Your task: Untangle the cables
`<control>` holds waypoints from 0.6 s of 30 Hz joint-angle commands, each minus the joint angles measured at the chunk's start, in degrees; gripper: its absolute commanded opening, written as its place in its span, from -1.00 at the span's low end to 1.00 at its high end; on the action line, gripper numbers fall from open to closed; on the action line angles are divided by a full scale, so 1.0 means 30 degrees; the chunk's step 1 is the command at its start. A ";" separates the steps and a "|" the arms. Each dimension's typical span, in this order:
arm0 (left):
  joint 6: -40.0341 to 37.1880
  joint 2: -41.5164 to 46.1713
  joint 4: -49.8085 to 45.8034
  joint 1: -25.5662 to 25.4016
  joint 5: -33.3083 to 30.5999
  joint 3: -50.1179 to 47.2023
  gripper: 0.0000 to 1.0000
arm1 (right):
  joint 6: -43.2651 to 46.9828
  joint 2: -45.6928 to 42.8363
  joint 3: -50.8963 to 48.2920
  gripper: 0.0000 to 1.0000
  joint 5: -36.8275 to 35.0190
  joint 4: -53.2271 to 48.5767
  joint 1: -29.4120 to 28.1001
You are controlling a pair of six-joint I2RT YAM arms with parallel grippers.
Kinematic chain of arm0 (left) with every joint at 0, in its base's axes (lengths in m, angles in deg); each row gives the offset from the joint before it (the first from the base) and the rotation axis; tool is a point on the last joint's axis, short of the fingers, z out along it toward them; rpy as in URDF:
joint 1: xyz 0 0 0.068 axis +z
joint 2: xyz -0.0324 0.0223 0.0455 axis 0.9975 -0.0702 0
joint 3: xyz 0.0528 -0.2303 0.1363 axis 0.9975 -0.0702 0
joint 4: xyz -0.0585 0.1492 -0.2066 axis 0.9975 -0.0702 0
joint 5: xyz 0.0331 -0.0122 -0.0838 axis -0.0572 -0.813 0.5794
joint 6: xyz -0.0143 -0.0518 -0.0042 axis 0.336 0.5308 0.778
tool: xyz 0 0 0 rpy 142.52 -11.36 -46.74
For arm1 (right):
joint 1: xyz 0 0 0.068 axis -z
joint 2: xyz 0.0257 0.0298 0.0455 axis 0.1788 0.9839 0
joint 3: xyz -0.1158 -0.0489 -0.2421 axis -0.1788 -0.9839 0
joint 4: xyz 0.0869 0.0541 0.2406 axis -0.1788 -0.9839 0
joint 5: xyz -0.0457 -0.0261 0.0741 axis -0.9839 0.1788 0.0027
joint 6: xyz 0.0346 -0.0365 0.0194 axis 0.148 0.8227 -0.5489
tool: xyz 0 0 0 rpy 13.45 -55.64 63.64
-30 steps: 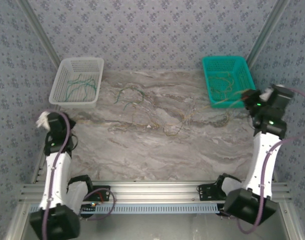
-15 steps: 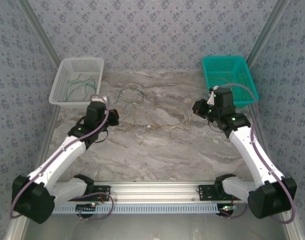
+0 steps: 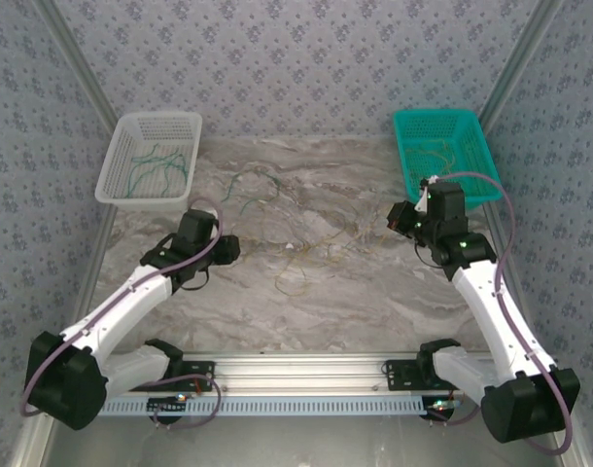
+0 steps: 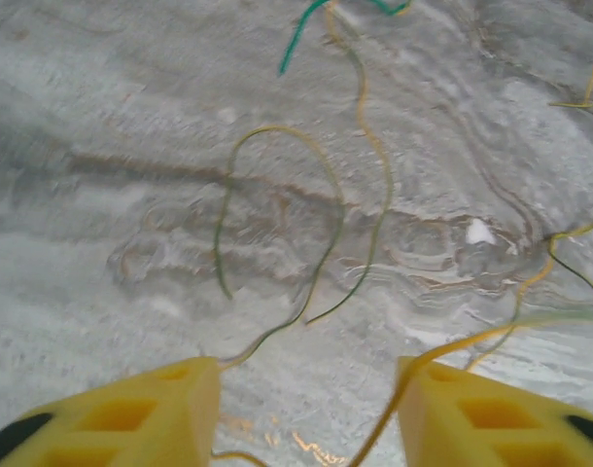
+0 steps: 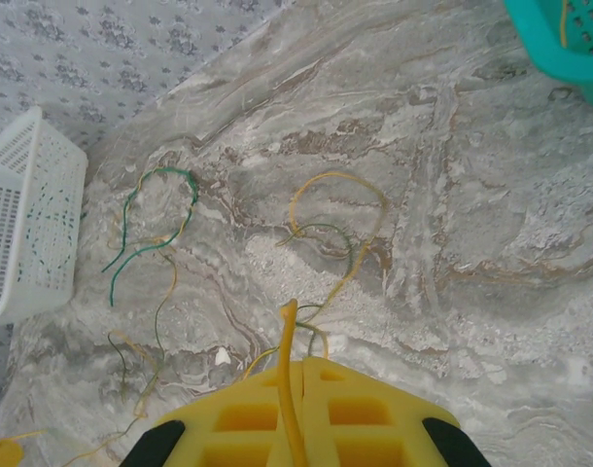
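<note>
A: Top view. What's changed?
B: Both arms are in. A second ago the left sat parked at the table's (image 3: 374, 311) left edge and the right was by the teal basket (image 3: 403, 156). Now the left gripper (image 3: 228, 250) is left of centre and the right gripper (image 3: 394, 220) right of centre, with the cables (image 3: 306, 258) between them mid-table.
A: Baskets?
B: Green strands in the white basket (image 3: 141, 199) at the far left corner, yellow ones in the teal at the far right. Jaws are too small to read from up there.
A: Left wrist?
B: The left gripper (image 4: 306, 413) has just opened to a medium gap, fingers (image 4: 170, 409) clearly apart. Thin loops lie on the table just ahead. A yellow strand (image 4: 471, 341) brushes the right-hand finger but nothing is clamped. A green cable (image 4: 295, 44) lies further out.
A: Right wrist?
B: No change in the right gripper (image 5: 301, 389): fingers still pressed together on a yellow cable (image 5: 289, 341), which runs out to a loop mid-table. Green cable off toward the white basket.
A: Meaning?
B: My read is that the right is anchoring one end while the left has opened to take a second strand. Then they pull apart. A fair tangle remains, so call it mid-task.
</note>
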 commanded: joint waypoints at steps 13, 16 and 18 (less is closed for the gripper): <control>0.4194 0.4342 -0.4511 0.0116 -1.0949 0.0537 0.46 | -0.1013 -0.0008 -0.0273 -1.00 -0.0499 0.1707 0.2360; 0.3278 0.5421 -0.3206 -0.0169 -1.0521 0.0375 0.47 | -0.1057 0.0187 -0.0384 -1.00 -0.0122 0.2153 0.2417; 0.1737 0.5434 -0.1364 -0.0401 -0.8813 0.0430 0.45 | -0.1112 0.0317 -0.0400 -1.00 0.0332 0.2442 0.2412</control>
